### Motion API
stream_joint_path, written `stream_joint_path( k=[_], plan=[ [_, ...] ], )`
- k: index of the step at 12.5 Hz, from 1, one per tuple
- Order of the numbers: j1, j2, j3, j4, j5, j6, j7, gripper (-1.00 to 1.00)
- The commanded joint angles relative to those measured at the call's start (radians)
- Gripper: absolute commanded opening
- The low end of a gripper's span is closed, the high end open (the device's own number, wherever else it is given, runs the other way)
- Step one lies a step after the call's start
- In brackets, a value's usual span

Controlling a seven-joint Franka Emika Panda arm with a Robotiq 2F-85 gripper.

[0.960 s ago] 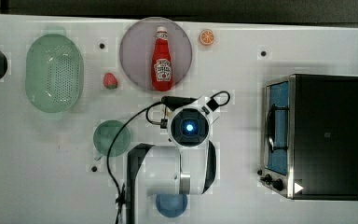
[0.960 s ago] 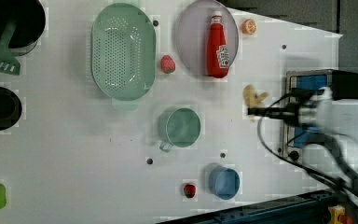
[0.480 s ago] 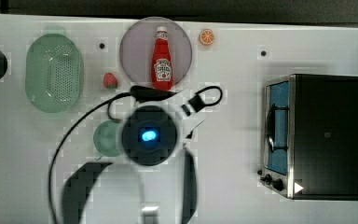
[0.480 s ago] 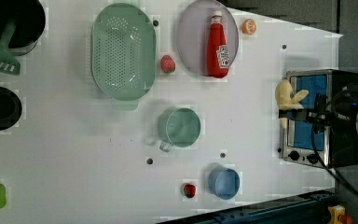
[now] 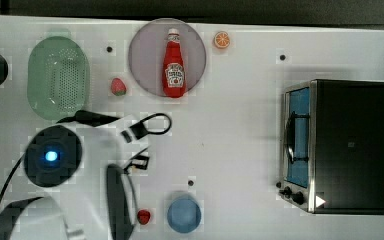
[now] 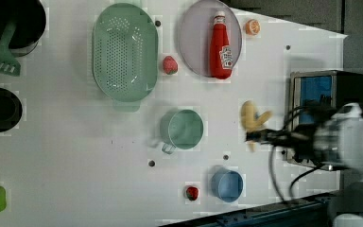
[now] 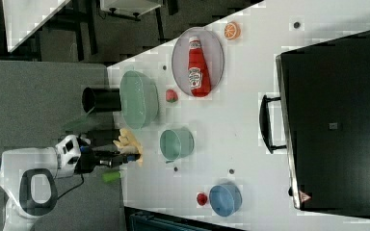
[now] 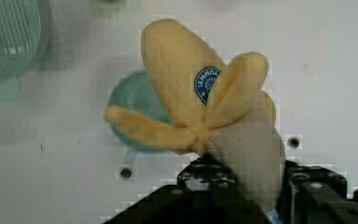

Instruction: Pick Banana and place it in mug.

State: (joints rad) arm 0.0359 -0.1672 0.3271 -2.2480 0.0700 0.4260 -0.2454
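Item one: my gripper, fingers pinching the banana by its pale peeled end, which the wrist view shows wedged between the black fingers while the yellow peel flaps spread above them. The banana is carried off the white table; in the left view it sits at about three o'clock from the mug, apart from it, and in the right view it hangs at nine o'clock from the mug, near the table's edge. Item two: the mug, dull green, upright and empty, little handle at its seven o'clock in the left view; in the wrist view its rim shows behind the peel. Item three: pale-green colander, at eleven o'clock from the mug in the left view. Item four: lilac plate carrying a red ketchup bottle, lying flat. Item five: a strawberry between colander and plate; a second strawberry just beside the blue cup, at six o'clock from the mug in the left view. Item six: orange slice, at two o'clock from the plate in the top view. Item seven: I log a toaster oven at the top view's three o'clock.
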Motion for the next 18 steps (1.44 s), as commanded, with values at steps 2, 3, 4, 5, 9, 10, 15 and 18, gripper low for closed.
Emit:
stream_joint_path(
  k=[2, 3, 4, 5, 9, 10, 15, 18],
  plan=[
    [-0.002, 0.061, 0.057, -0.010, 0.030, 0.036, 0.298, -0.40],
    [-0.002, 0.090, 0.071, -0.012, 0.030, 0.080, 0.326, -0.40],
    [-0.002, 0.121, 0.084, -0.019, 0.030, 0.122, 0.333, -0.40],
    [-0.002, 0.152, 0.093, -0.030, 0.030, 0.169, 0.334, -0.40],
    [-0.002, 0.234, 0.100, -0.083, 0.030, 0.312, 0.335, 0.10],
    [-0.002, 0.242, 0.099, -0.092, 0.030, 0.329, 0.335, 0.32],
    [-0.003, 0.246, 0.096, -0.097, 0.030, 0.332, 0.335, 1.00],
    [-0.016, 0.221, 0.063, -0.066, 0.030, 0.336, 0.335, 1.00]
  ],
)
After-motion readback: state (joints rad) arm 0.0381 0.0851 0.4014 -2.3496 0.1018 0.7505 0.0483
